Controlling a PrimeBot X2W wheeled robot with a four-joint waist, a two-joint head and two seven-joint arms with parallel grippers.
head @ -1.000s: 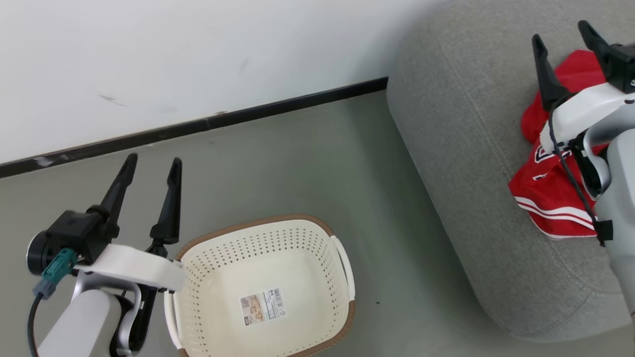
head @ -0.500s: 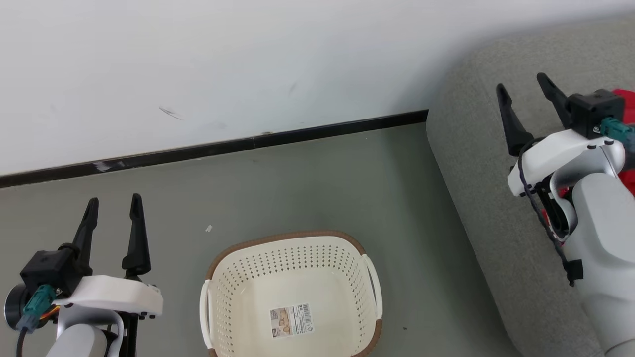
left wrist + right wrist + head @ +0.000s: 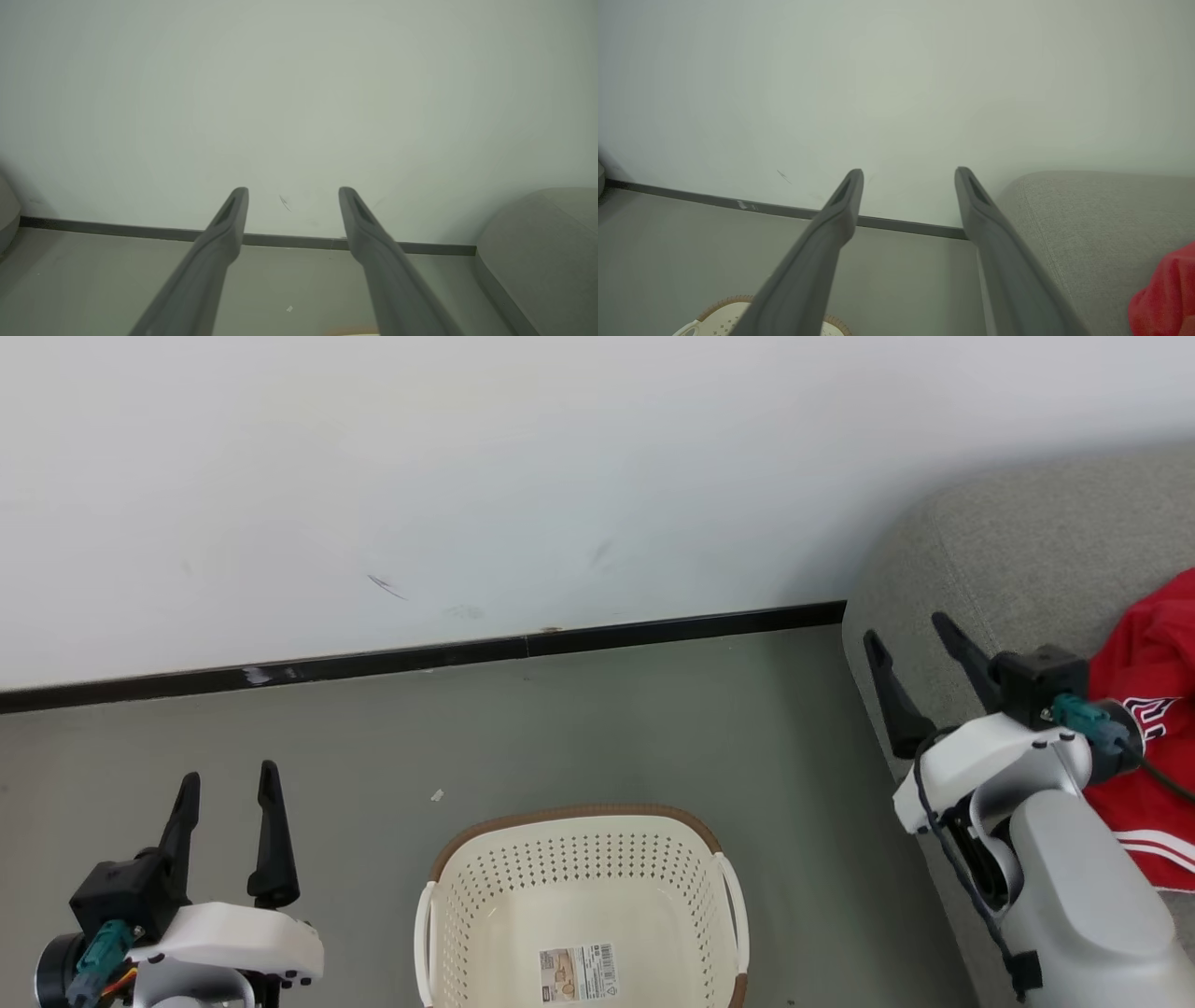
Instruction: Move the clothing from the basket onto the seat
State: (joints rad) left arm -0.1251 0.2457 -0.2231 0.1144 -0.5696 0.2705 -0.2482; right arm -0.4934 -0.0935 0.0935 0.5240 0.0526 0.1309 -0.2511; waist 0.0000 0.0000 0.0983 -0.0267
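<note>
Left pincer (image 3: 231,775) and right pincer (image 3: 907,627) are both wide, nothing held. Red sports clothing (image 3: 1153,663) lies on grey fabric sofa seat (image 3: 1018,551), right of right pincer. Oval cream plastic basket (image 3: 569,814) (sticker (image 3: 577,973) inside) sits between pincers.

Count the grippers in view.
2: left gripper, open, at the lower left above the floor; right gripper, open, at the right by the sofa edge, next to the red clothing.
</note>
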